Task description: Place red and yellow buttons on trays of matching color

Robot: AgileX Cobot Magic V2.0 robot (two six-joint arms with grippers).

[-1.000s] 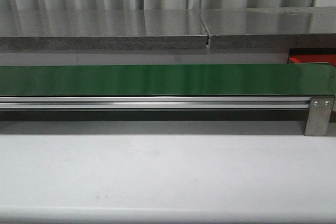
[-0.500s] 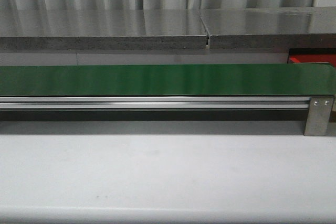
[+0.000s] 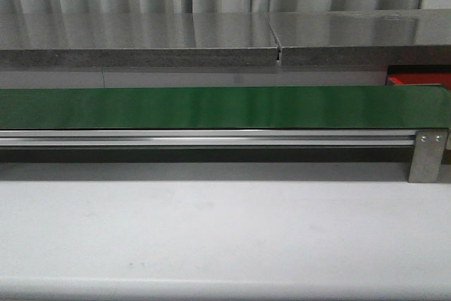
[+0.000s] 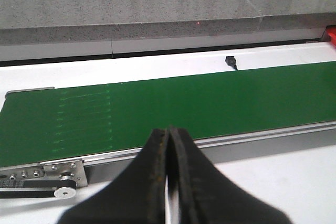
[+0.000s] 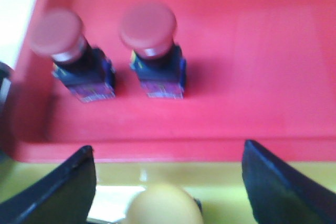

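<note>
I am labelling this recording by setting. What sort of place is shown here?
Probably a lab or factory-style sorting bench: a long green conveyor belt on an aluminium rail, a red tray holding two red push buttons, and a grey stone ledge with corrugated panels behind.

Your left gripper appears in its wrist view with both dark fingers pressed together, only a thin seam between them, nothing held, the tips aimed forward and slightly down. Your right gripper shows its jaws spread wide, one dark fingertip at each side of its wrist view, the gap between them unclasped, pointing obliquely downward. Neither of your arms enters the front view.
</note>
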